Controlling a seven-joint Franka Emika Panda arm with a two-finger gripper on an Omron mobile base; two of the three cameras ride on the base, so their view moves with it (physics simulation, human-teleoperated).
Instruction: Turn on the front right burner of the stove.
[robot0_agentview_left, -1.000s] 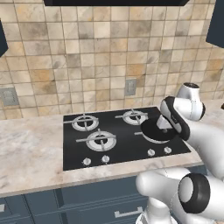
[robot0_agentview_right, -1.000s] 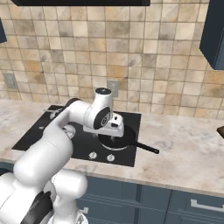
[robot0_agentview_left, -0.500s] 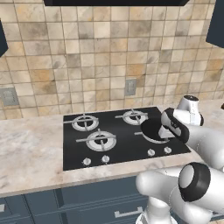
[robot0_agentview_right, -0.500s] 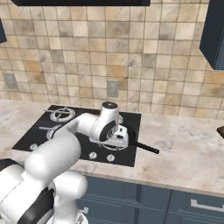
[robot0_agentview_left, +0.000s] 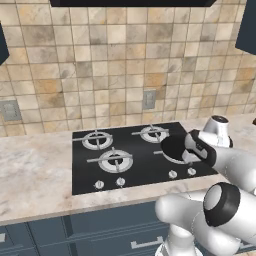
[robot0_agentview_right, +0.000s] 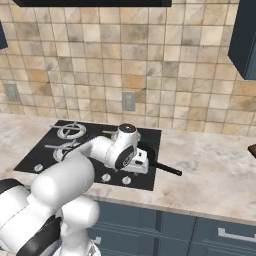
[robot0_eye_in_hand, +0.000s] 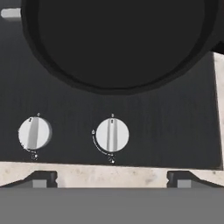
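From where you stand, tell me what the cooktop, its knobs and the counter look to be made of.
The cooktop looks like glossy black glass or enamel: flat, dark, faintly reflective. The knobs appear brushed silver metal, pale with a raised centre bar; painted plastic can't be ruled out. The counter looks like polished beige stone, mottled like marble or granite, possibly a laminate imitation.

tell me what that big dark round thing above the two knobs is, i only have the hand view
observer: a dark pan at the front right of the stove. Its long handle points right, out over the counter.
operator: are these the only knobs
observer: no, a second pair of knobs sits at the stove's front left edge.
operator: anything on the other burners
observer: nothing; the front left burner and both rear ones are bare.
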